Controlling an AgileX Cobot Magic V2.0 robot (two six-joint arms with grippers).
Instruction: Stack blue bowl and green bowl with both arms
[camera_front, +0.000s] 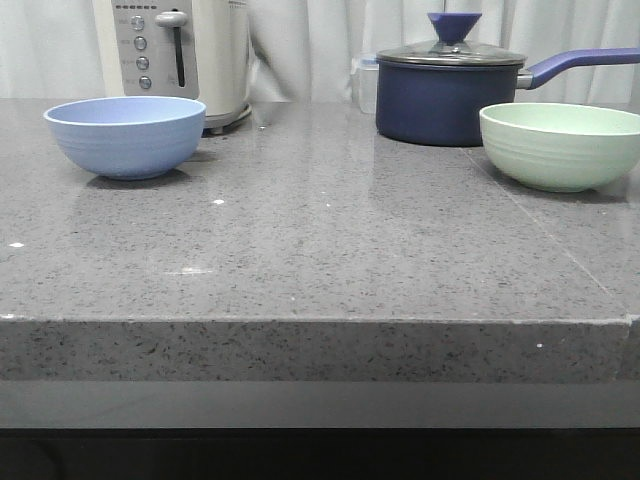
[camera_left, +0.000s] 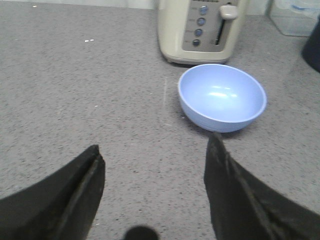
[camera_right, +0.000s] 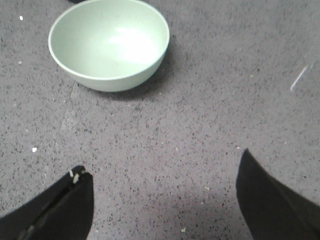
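The blue bowl (camera_front: 125, 135) stands upright and empty at the back left of the grey counter, also in the left wrist view as the blue bowl (camera_left: 222, 96). The green bowl (camera_front: 561, 144) stands upright and empty at the back right, and the right wrist view shows the green bowl (camera_right: 109, 43) from above. My left gripper (camera_left: 155, 142) is open over bare counter, short of the blue bowl. Over bare counter too, my right gripper (camera_right: 162, 160) is open, a good way short of the green bowl. Neither arm appears in the front view.
A cream toaster (camera_front: 180, 55) stands just behind the blue bowl. A dark navy lidded saucepan (camera_front: 450, 88) with a long handle sits behind the green bowl. A clear container (camera_front: 365, 80) is behind it. The counter's front edge (camera_front: 320, 322) runs across the foreground.
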